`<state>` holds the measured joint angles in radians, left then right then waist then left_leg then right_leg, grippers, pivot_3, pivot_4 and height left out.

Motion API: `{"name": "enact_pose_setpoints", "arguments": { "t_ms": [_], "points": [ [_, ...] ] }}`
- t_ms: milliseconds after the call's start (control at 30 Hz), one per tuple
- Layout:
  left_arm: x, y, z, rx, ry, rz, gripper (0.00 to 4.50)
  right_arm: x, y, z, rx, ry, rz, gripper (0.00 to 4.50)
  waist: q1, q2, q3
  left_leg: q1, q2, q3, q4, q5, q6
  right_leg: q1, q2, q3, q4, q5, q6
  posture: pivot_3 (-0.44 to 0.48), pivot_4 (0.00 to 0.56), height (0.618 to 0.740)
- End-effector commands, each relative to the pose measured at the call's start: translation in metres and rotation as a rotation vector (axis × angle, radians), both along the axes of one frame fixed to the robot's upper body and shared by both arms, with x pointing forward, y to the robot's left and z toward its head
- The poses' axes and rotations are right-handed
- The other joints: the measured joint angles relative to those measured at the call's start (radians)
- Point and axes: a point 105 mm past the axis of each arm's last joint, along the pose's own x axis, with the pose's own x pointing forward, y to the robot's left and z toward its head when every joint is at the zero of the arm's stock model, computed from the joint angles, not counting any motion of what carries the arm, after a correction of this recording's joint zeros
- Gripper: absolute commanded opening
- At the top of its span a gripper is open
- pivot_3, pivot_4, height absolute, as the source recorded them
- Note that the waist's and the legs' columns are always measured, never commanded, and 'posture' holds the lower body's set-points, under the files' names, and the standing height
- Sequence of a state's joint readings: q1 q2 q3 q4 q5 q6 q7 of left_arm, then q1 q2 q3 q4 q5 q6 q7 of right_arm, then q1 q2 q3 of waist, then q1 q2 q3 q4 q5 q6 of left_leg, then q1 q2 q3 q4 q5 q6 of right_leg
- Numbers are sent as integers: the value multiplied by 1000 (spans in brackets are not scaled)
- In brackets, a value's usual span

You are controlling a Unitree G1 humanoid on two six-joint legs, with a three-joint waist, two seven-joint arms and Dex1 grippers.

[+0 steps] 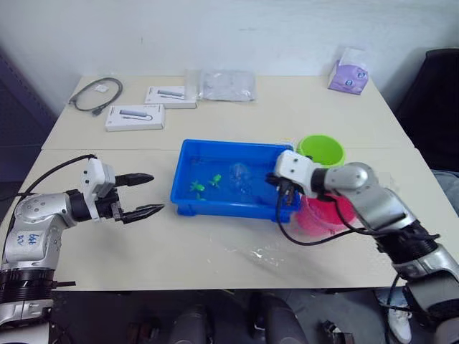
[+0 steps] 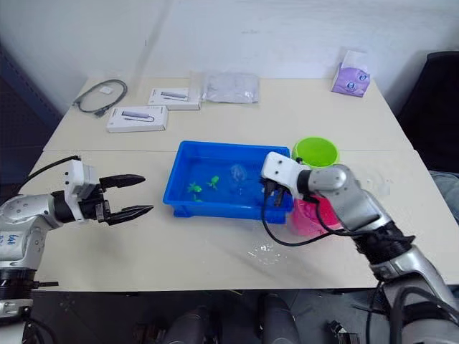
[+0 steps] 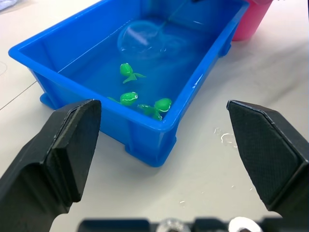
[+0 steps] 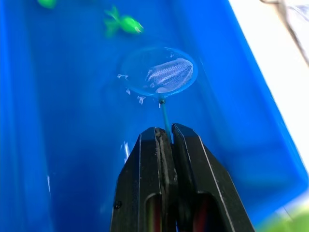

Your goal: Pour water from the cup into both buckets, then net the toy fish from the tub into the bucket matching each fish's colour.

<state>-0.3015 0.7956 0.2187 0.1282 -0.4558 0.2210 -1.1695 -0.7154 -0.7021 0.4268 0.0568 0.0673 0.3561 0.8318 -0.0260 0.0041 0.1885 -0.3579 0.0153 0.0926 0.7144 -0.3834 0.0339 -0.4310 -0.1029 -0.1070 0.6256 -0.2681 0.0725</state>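
While the right claw (image 4: 166, 137) hung over the right end of the tub (image 1: 188, 195), its two fingers were pressed together on the thin handle of the net (image 4: 161, 73) — a hold from the tub's edge, presumably so the hoop could reach across the water while the arm stayed outside. The blue hoop lay low in the tub, apparently at or under the surface, with no fish in its mesh. Nearest was a green fish (image 4: 124, 23), just past the hoop; three green fish (image 3: 129, 98) were grouped toward the tub's left half. No pink fish could be made out in the tub.

The green bucket (image 1: 320, 149) stood just behind the tub's right end and the pink bucket (image 1: 320, 215) just beside the same end, partly hidden by the right arm — both close enough for a short carry from the net. The clear cup could not be placed.

The left claw (image 1: 136, 195) was spread wide and held nothing, poised above the bench (image 1: 215, 251) left of the tub, out of the net's way. Water spots marked the bench in front of the tub.

Judged stage: netting, green fish left to move.
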Motion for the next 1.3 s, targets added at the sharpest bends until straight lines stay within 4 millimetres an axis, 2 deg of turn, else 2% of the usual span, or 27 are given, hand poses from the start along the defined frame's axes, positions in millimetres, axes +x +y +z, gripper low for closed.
{"name": "enact_pose_setpoints", "arguments": {
  "t_ms": [33,233,400,733,867,1033,1300],
  "points": [
    [-2,2,12,9,-28,8,4468,6,14,6,30,-2,16,0,-2,0,0,0,0,0,0,0,0,0,0,0,0,0,0,0,150,740],
    [-3,1,9,-6,-7,15,4468,8,34,8,140,34,19,0,-4,0,0,0,0,0,0,0,0,-1,1,0,0,0,0,0,150,740],
    [-3,-1,9,-14,-7,18,4468,5,26,16,235,70,-16,0,0,0,0,-1,0,0,0,0,0,0,0,0,0,0,0,0,150,740],
    [4,-11,15,-35,-30,-11,4468,-15,-25,38,243,-54,-49,0,-1,0,0,-1,0,0,0,0,0,-1,1,0,0,0,0,0,150,740],
    [8,-22,20,-46,-48,-54,4468,-26,-50,59,269,-143,-47,0,0,0,0,-1,0,1,-1,0,0,-1,1,0,0,0,0,0,150,740],
    [13,-32,24,-58,-59,-93,4468,-38,-74,74,293,-184,-75,0,2,0,0,0,0,1,0,0,0,0,2,0,0,0,1,0,150,740],
    [22,-52,24,-83,-65,-170,4468,-44,-149,87,220,-327,-307,0,21,0,0,0,0,2,0,0,0,0,3,1,-1,0,1,0,150,740]
  ]
}}
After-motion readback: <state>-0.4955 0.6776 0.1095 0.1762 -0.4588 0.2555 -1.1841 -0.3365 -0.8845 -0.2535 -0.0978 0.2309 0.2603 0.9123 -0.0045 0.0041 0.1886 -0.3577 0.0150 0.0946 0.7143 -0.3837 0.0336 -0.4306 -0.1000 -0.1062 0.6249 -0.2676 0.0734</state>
